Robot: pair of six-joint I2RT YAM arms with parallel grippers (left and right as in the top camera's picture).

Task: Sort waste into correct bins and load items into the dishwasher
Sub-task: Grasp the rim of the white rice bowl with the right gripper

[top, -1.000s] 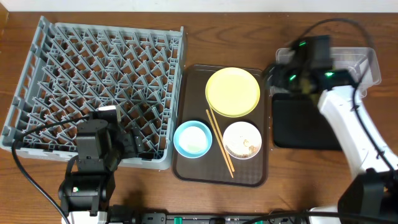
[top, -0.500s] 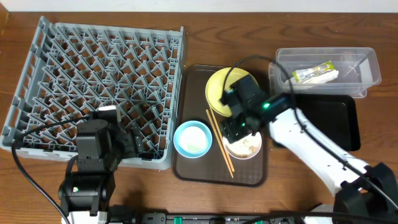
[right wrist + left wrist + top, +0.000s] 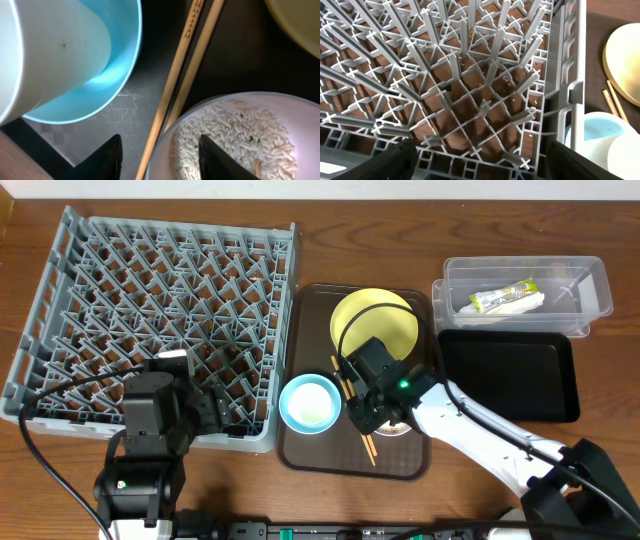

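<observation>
My right gripper (image 3: pixel 372 416) (image 3: pixel 160 160) is open, low over the brown tray (image 3: pixel 308 310). Its fingers straddle the left rim of the white bowl (image 3: pixel 398 424) (image 3: pixel 240 135), which holds rice scraps (image 3: pixel 235 137). The wooden chopsticks (image 3: pixel 368 446) (image 3: pixel 185 65) lie beside that rim. The light-blue bowl (image 3: pixel 310 402) (image 3: pixel 95 85) holds the white cup (image 3: pixel 50 50). The yellow plate (image 3: pixel 385 320) sits at the tray's back. My left gripper (image 3: pixel 215 412) (image 3: pixel 480 165) is open and empty over the front right corner of the grey dish rack (image 3: pixel 150 290) (image 3: pixel 470 75).
The clear tub (image 3: pixel 595 275) at the back right holds the green-and-yellow wrapper (image 3: pixel 505 295) and the white napkin (image 3: pixel 528 303). The black tray (image 3: pixel 510 375) lies in front of it. The right arm reaches across the brown tray's right side.
My right arm has swung from the clear tub to the brown tray and come down over the white bowl. The wrapper stays in the tub. The left arm has not moved.
</observation>
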